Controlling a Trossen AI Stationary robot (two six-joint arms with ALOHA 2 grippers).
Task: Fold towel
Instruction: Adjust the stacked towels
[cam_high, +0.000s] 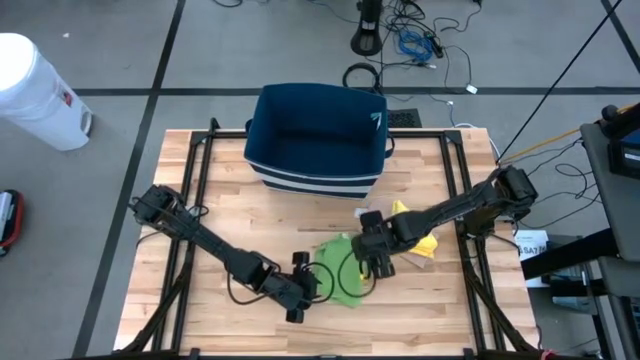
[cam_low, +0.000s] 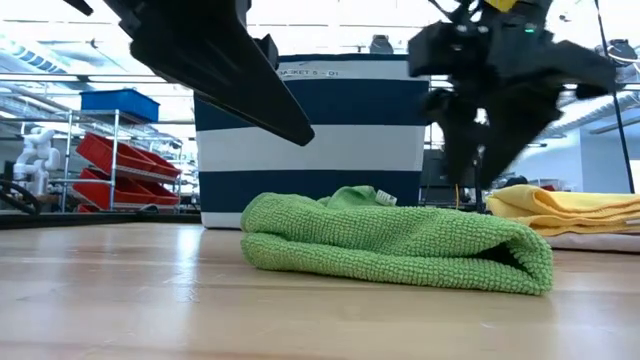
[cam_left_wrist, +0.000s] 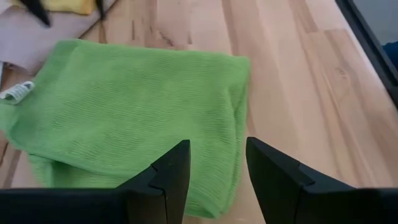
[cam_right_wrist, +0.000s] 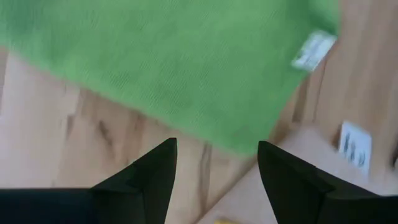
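A green towel (cam_high: 340, 268) lies folded on the wooden table (cam_high: 230, 210), its rounded fold (cam_low: 530, 265) toward the right and a white tag (cam_right_wrist: 314, 50) at one corner. My left gripper (cam_high: 312, 284) hovers open just left of and above the towel; in its wrist view (cam_left_wrist: 217, 155) the fingers stand over the towel's near edge without touching it. My right gripper (cam_high: 378, 265) points steeply down, open, above the towel's right edge (cam_right_wrist: 216, 155), with bare wood between its fingers. In the low view both grippers hang clear above the towel (cam_low: 390, 245).
A blue and white striped basket (cam_high: 318, 140) stands at the table's far middle. A yellow cloth (cam_high: 418, 238) lies on a pale sheet (cam_high: 412, 262) right of the towel. Black frame rails (cam_high: 195, 190) run along both table sides. A white bin (cam_high: 35, 90) stands off the table.
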